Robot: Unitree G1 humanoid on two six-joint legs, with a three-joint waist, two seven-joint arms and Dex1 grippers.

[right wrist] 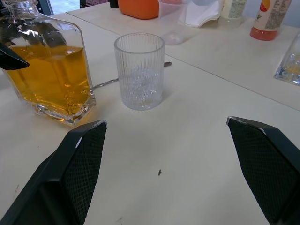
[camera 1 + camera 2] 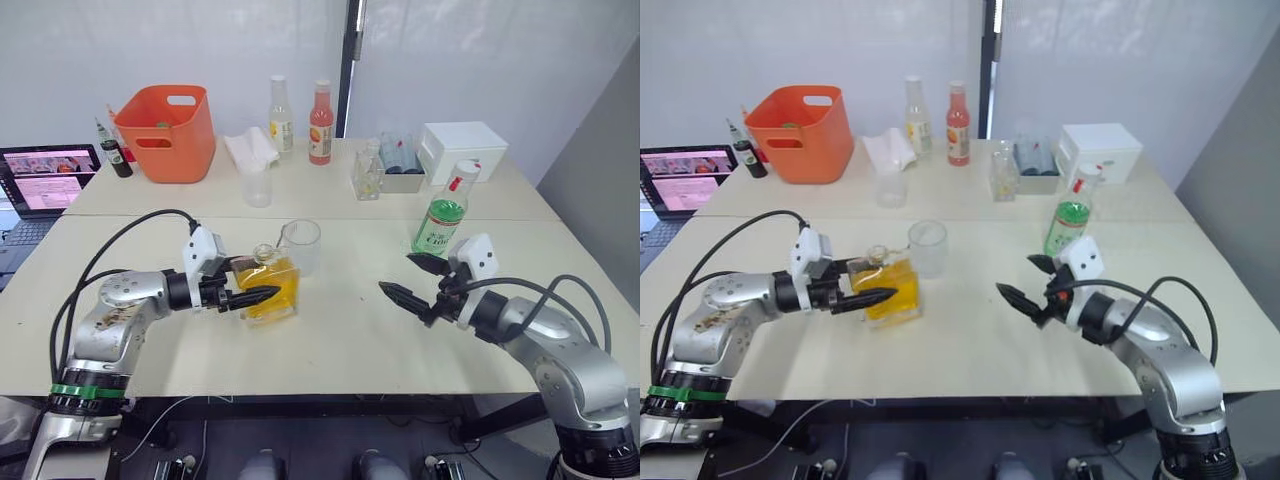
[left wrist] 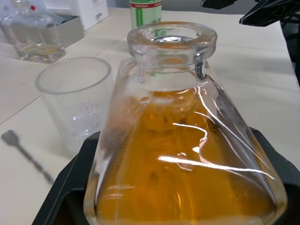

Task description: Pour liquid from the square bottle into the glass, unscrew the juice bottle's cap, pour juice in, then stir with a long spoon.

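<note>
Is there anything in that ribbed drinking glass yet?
Empty. The glass shows only clear ribbed walls; the orange liquid is all in the square bottle beside it.

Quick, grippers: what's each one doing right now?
Left gripper: closed around the squat clear square bottle of orange-yellow liquid.
Right gripper: open, holding nothing, above the table.

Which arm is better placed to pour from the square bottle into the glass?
Left. The left gripper already has its jaws around the square bottle, which stands right beside the glass. The right gripper hangs open over bare table, well apart from both.
</note>
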